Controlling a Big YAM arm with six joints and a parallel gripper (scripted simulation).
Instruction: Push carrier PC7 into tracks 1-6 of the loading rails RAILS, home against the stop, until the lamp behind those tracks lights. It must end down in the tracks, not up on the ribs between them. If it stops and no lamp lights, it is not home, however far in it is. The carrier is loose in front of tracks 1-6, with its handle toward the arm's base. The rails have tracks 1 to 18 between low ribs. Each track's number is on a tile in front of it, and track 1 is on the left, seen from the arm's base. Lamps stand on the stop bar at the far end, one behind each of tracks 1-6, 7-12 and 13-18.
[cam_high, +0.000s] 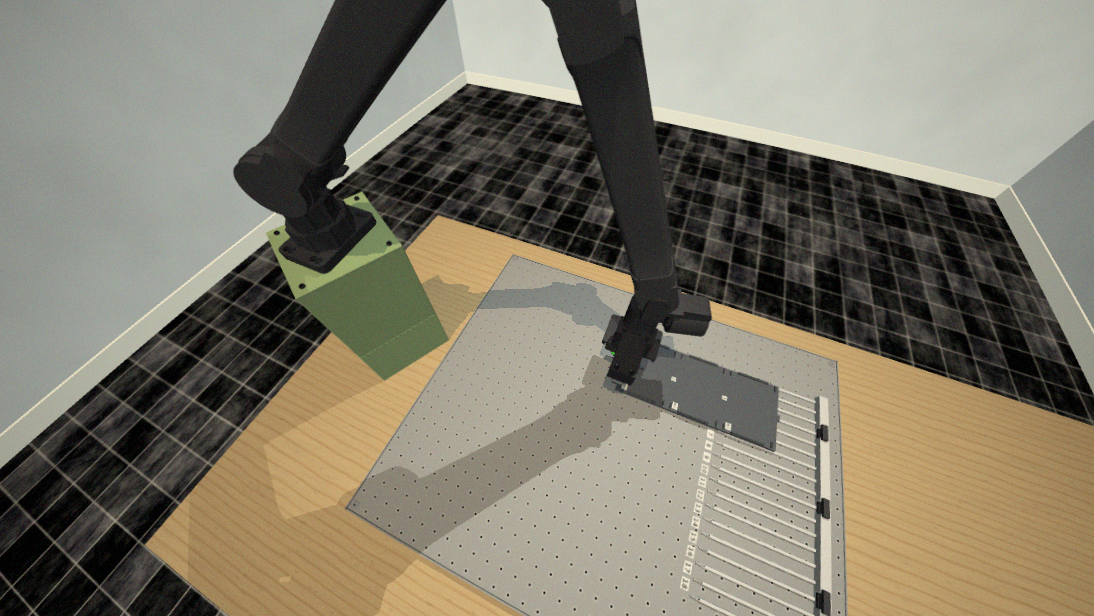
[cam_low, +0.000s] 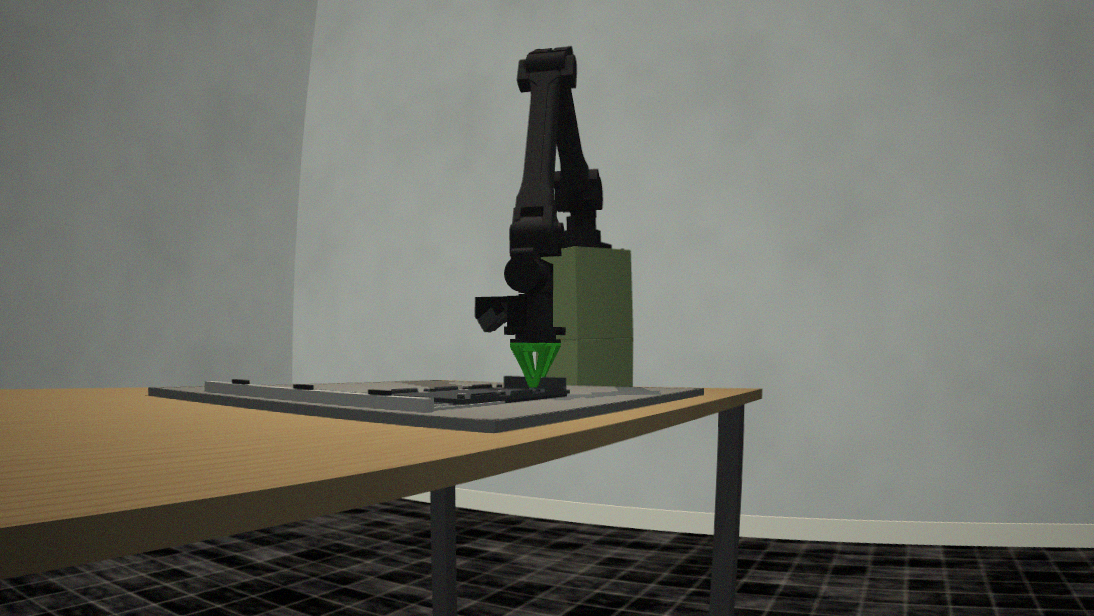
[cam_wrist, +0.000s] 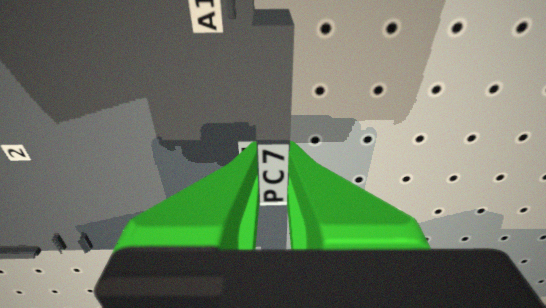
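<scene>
Carrier PC7 (cam_high: 708, 396) is a flat dark grey plate lying on the grey pegboard. Its far end reaches about halfway along the loading rails RAILS (cam_high: 769, 502), at their far-left tracks. My gripper (cam_high: 623, 380) with green fingers points straight down at the carrier's near end. It is shut on the narrow handle marked PC7 (cam_wrist: 273, 175), as the wrist view shows. It also shows in the exterior view (cam_low: 533, 380). The lamps on the white stop bar (cam_high: 823, 489) look dark.
The arm's green pedestal (cam_high: 355, 294) stands at the board's left. Numbered tiles (cam_high: 696, 508) line the front of the rails. A label A1 (cam_wrist: 206, 15) and a tile 2 (cam_wrist: 15, 152) show on the carrier in the wrist view.
</scene>
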